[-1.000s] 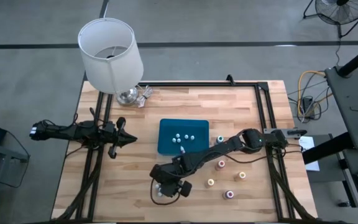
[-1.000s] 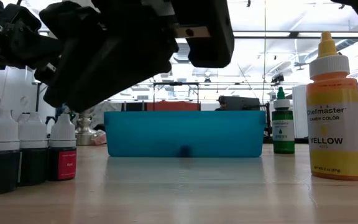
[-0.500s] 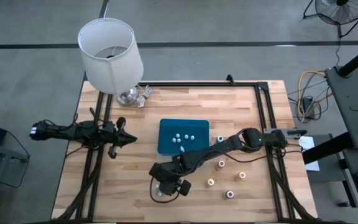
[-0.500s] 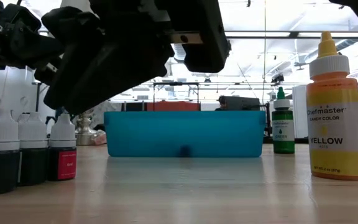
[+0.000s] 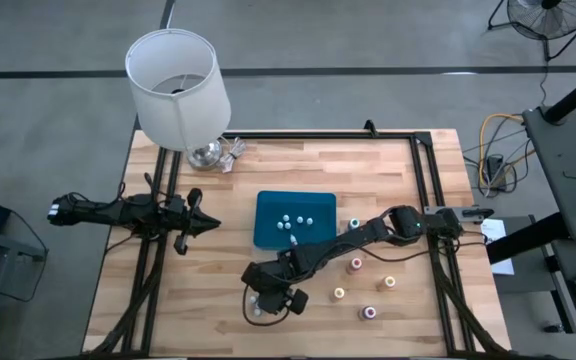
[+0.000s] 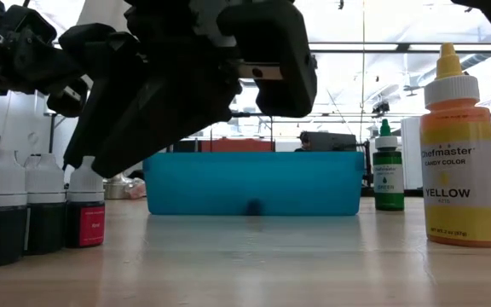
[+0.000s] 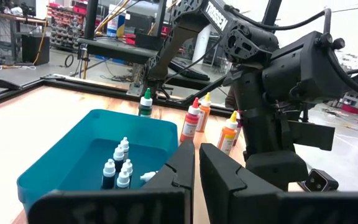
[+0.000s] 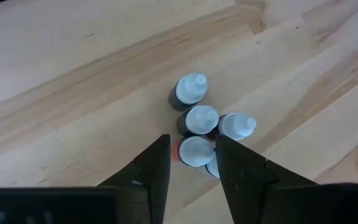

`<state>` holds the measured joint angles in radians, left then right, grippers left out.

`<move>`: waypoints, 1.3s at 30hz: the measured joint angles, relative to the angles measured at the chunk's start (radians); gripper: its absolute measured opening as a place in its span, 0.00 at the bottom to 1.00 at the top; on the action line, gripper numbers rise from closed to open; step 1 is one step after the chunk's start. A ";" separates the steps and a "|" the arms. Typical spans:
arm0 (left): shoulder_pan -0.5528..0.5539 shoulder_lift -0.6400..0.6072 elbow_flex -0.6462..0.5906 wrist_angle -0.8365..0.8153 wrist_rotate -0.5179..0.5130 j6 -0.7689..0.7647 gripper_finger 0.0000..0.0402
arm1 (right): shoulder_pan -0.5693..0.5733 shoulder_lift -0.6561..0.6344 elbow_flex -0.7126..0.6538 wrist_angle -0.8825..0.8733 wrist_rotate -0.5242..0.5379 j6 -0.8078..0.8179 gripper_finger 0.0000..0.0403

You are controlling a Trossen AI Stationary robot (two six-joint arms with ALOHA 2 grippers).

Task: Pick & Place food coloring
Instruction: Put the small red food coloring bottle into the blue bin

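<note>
Both arms matte black, chunky blocky joint housings, thin black cables along the links. Right arm [image 7: 278, 81] has white lettering on its upper link and a small silver screw plate on the wrist block. Left claw [image 7: 196, 169] and right claw [image 8: 191, 163]: flat, dark, wedge-shaped fingers.

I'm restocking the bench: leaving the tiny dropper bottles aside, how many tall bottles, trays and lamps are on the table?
Tall bottles: 5
Blue tray: 1
Lamp: 1
Total: 7
</note>
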<state>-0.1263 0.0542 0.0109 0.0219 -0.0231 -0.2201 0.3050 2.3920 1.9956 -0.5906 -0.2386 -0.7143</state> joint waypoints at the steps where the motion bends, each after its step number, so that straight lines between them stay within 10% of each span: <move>1: 0.000 0.000 0.000 0.000 0.000 0.000 0.00 | 0.000 0.000 -0.001 0.002 0.000 0.000 0.29; 39: 0.000 0.000 0.000 0.000 0.000 0.000 0.00 | 0.000 -0.003 -0.040 0.027 -0.029 0.061 0.11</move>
<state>-0.1261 0.0540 0.0109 0.0219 -0.0231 -0.2201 0.3050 2.3890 1.9556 -0.5634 -0.2672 -0.6532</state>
